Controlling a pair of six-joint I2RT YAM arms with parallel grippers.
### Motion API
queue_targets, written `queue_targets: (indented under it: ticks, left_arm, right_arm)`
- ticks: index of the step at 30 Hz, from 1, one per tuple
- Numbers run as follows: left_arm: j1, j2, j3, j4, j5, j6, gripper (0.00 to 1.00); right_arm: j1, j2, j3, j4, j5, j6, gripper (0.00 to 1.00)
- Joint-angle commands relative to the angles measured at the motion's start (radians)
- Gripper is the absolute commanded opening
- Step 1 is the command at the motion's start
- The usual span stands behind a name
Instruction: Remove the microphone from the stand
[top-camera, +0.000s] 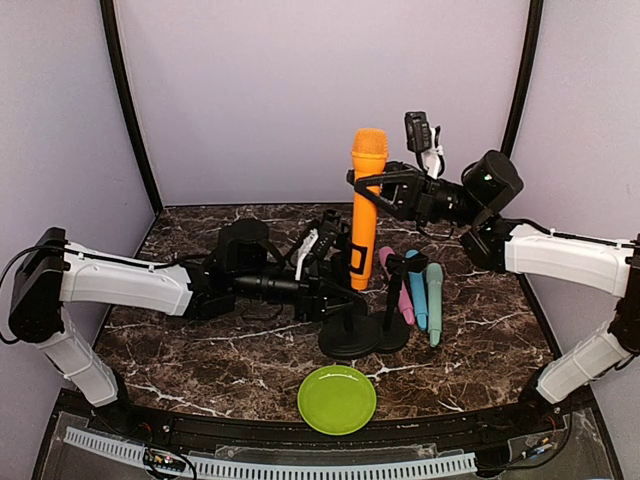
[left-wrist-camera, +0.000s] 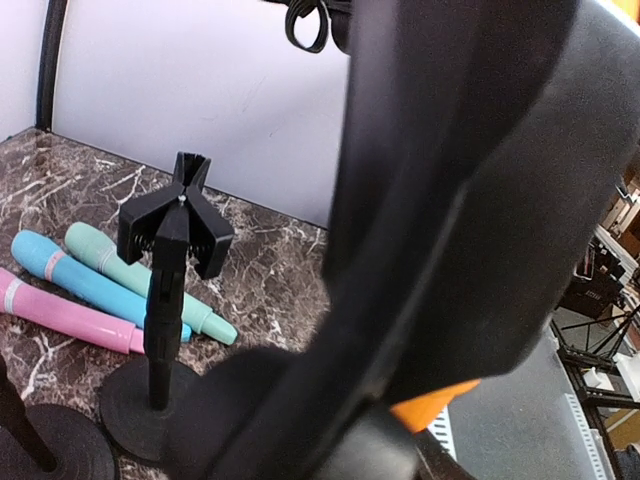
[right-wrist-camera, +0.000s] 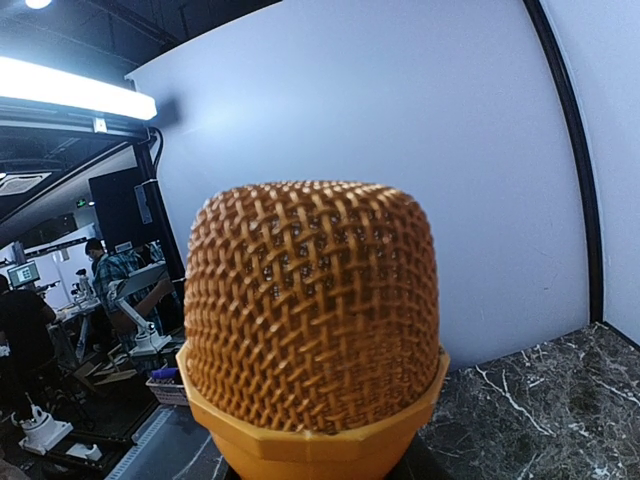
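Observation:
An orange microphone (top-camera: 366, 215) stands upright, its lower end at the clip of a black stand (top-camera: 347, 338) in the middle of the table. My right gripper (top-camera: 383, 188) is shut on the microphone just below its mesh head, which fills the right wrist view (right-wrist-camera: 312, 320). My left gripper (top-camera: 333, 265) is at the stand's clip and looks shut on it. In the left wrist view black parts block most of the frame and only a sliver of the orange microphone (left-wrist-camera: 433, 405) shows.
A second black stand (top-camera: 394, 330) with an empty clip (left-wrist-camera: 176, 222) stands just right of the first. Pink (top-camera: 399, 290), blue (top-camera: 417, 292) and teal (top-camera: 434, 303) microphones lie behind it. A green plate (top-camera: 337, 399) sits near the front edge.

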Motion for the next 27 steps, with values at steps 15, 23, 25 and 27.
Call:
queue_targets:
  ticks: [15,23,25,27]
  left_arm:
    - [-0.015,-0.145,-0.107,0.067,-0.268,0.052,0.00]
    - [-0.015,-0.186,-0.168,0.102,-0.415,0.061,0.00]
    - [-0.015,-0.188,-0.172,0.101,-0.417,0.076,0.00]
    - [-0.015,-0.191,-0.176,0.099,-0.432,0.083,0.00]
  right_arm:
    - [-0.028,-0.108,-0.095,0.060,0.231,-0.028,0.70]
    - [-0.032,-0.140,-0.069,-0.114,0.396,-0.057,0.99]
    - [-0.026,-0.130,-0.034,-0.204,0.455,-0.072,0.98]
    - [-0.001,-0.132,-0.001,-0.319,0.539,-0.110,0.99]
